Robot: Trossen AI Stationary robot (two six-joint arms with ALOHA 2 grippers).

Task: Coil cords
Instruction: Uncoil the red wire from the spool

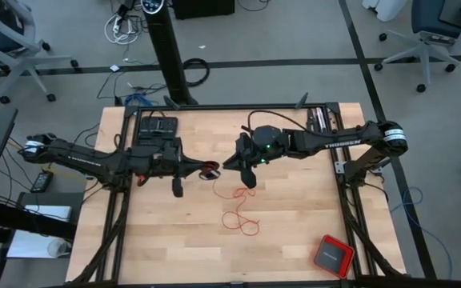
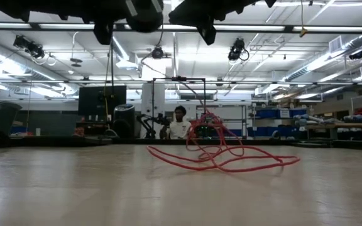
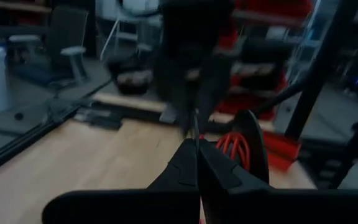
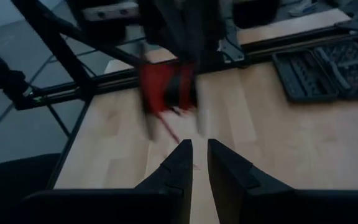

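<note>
**Coiling partly done: a small wound bundle up at the end effectors, a loose tail left on the table**

The red cord [image 1: 238,210] is the landmark here; part of it is already gathered into a tight red bundle [image 1: 209,170] raised above the table [image 1: 294,232], and the rest lies in slack loops on the wood below and just toward the front edge from that bundle; in the low view those loops [image 2: 222,160] sprawl flat on the surface with a strand rising from them toward the arms overhead.

The left end effector [image 1: 201,170] sits right at the bundle; its fingers are pressed together, and in the left wrist view a thin line seems to run out of their tips beside the red windings [image 3: 234,149], though whether it pinches the cord itself I cannot tell for sure; the right end effector [image 1: 234,162] is just beside the bundle on its other side, its fingers slightly apart with a narrow gap and nothing clearly held between them.

As a judgement: the work is underway but not far along; the wound part looks small next to the loose length remaining; every loop on the table is yet to be drawn up and wrapped on, and the finished coil is yet to be set down; the red box [image 1: 331,254], well apart from the cord near the table's front corner, plays no part.
</note>
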